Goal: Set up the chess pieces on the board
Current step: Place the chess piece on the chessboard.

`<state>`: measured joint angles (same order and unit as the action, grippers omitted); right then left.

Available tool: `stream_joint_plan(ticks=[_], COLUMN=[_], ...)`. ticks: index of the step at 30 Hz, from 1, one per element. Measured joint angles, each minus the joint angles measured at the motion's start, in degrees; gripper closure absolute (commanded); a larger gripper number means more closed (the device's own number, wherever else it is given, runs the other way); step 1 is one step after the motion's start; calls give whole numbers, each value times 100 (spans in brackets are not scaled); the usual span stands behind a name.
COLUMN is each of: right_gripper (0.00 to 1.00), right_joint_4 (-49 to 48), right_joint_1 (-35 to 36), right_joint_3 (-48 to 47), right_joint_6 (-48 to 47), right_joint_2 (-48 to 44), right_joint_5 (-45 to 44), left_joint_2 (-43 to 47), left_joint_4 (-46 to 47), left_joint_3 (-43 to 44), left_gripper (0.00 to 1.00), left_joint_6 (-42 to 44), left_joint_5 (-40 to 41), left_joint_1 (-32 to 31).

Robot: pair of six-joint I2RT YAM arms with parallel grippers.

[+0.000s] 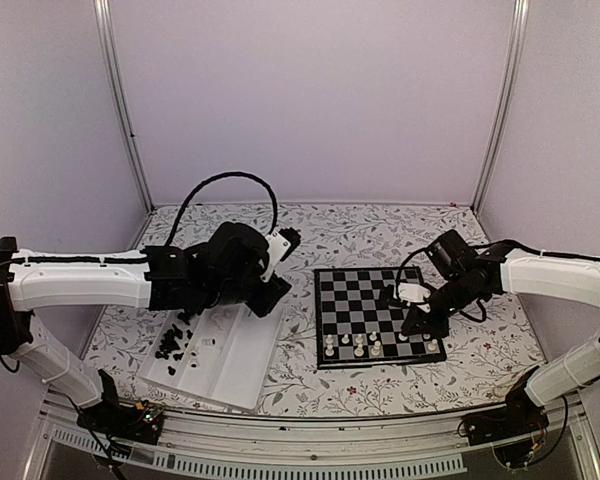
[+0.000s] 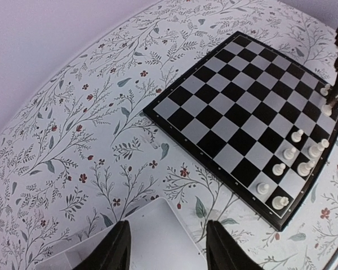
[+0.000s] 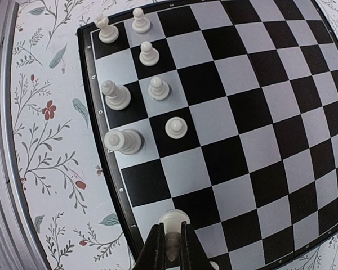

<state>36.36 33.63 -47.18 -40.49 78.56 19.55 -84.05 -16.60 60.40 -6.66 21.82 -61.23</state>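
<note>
My right arm reaches in from the right side of the board (image 1: 355, 290), bent downward at the wrist, so that my right fingers (image 3: 170, 243) point down over the near right part of the board. They are clenched on a cream-white piece (image 3: 173, 216); its round base shows just in front of the fingertips. It hangs over a light square in the board's nearest row, close to the black border, and I cannot tell if its base touches the square. Seven of the other cream-white pieces (image 3: 158, 87) stand upright in the two nearest rows of the board, toward the near left corner and well apart from the held one. My left arm stretches across to the left of the board and is folded down over a white tray (image 1: 230, 365), which lies on the flowered bench (image 1: 380, 235) just beside the board's left edge. My left fingers (image 2: 168, 243) are released, spread apart with nothing between them, above the tray corner nearest the board. Small black pieces (image 1: 175, 345) lie scattered in the part of the tray farthest from the board.
</note>
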Motion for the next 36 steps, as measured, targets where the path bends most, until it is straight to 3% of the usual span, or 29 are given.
stream_joint_plan(ticks=[18, 28, 36], right_gripper=[91, 68, 65], right_joint_4=[-92, -127, 273], right_joint_1=[162, 173, 173], right_joint_3=[431, 439, -310], right_joint_6=[-431, -431, -339], right_joint_2=[39, 120, -37], right_joint_5=[-59, -61, 264], left_joint_2=[0, 0, 9], left_joint_4=[-170, -278, -1755], left_joint_3=[9, 9, 238], left_gripper=[52, 52, 57], left_joint_6=[-44, -164, -1565], left_joint_5=[162, 186, 518], left_joint_1=[0, 0, 144])
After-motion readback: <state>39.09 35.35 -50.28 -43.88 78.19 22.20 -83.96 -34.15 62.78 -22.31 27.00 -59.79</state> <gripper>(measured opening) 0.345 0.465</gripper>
